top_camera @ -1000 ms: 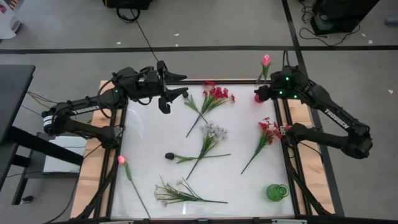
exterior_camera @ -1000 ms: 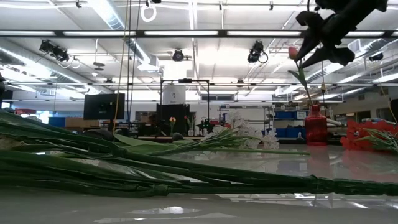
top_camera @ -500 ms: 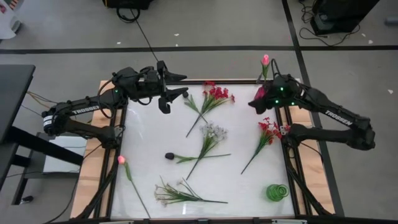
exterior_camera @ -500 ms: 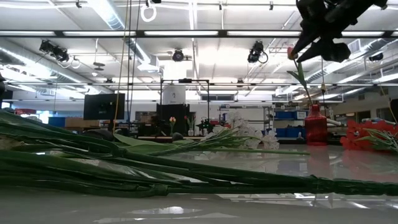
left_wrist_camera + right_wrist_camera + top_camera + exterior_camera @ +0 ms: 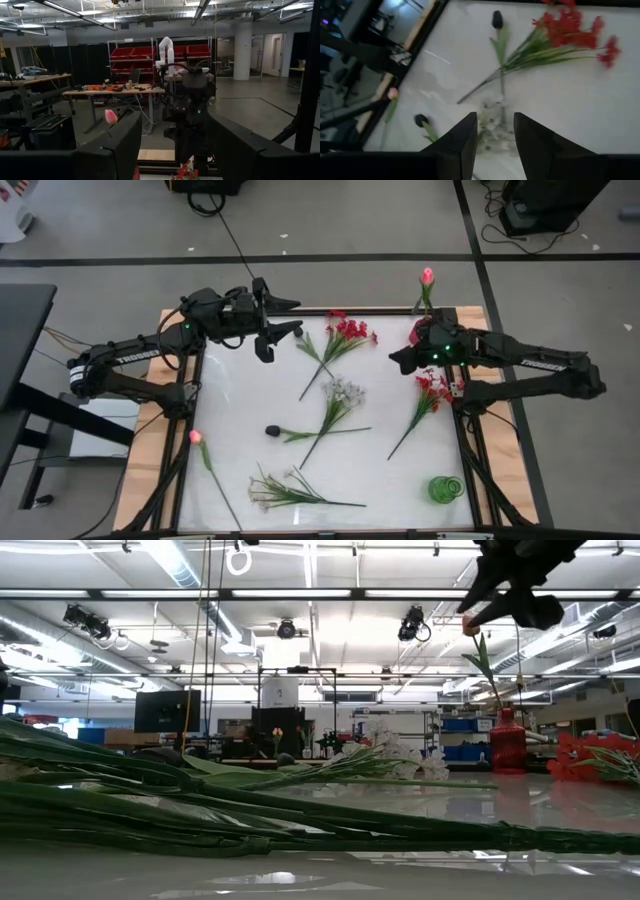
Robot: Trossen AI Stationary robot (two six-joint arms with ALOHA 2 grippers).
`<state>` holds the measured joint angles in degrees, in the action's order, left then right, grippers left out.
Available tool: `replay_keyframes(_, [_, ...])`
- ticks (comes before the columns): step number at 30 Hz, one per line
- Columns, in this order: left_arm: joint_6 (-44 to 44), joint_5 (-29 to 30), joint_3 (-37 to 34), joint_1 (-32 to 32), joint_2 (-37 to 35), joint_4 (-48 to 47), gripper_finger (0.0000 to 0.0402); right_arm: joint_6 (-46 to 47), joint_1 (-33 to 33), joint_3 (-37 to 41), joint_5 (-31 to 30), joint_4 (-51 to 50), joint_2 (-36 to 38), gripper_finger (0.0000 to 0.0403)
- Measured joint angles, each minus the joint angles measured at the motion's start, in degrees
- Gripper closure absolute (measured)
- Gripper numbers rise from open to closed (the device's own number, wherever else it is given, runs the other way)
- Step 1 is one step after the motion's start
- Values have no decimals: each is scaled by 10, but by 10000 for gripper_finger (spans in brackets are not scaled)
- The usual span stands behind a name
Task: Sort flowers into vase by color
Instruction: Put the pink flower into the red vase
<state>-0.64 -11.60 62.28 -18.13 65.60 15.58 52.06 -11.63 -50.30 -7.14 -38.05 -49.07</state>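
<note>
Just below the right gripper [image 5: 398,360], fingers hanging parted and empty, the red blossom spray [image 5: 428,394] is lying, stem slanting away toward the table's near edge; the left gripper [image 5: 283,330], also parted, is waiting farther off.

The left gripper [image 5: 283,328] hangs in the upper middle of the high view, fingers spread apart, arm reaching in from the left edge. The right gripper [image 5: 398,357] sits at upper right, fingers parted and empty.

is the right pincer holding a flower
No, the right pincer is open and empty above the table.
</note>
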Motion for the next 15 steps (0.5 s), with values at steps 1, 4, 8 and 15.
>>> replay_keyframes(1, [0, 0, 0, 0, 0, 0, 177, 9, 9, 0, -5, 13, -8, 266])
replay_keyframes(4, [0, 0, 0, 0, 0, 0, 177, 37, 31, 0, -12, 54, -39, 266])
replay_keyframes(8, [0, 0, 0, 0, 0, 0, 177, 74, 59, 0, -22, 109, -95, 266])
replay_keyframes(15, [0, 0, 0, 0, 0, 0, 177, 138, 101, 1, -22, 184, -188, 266])
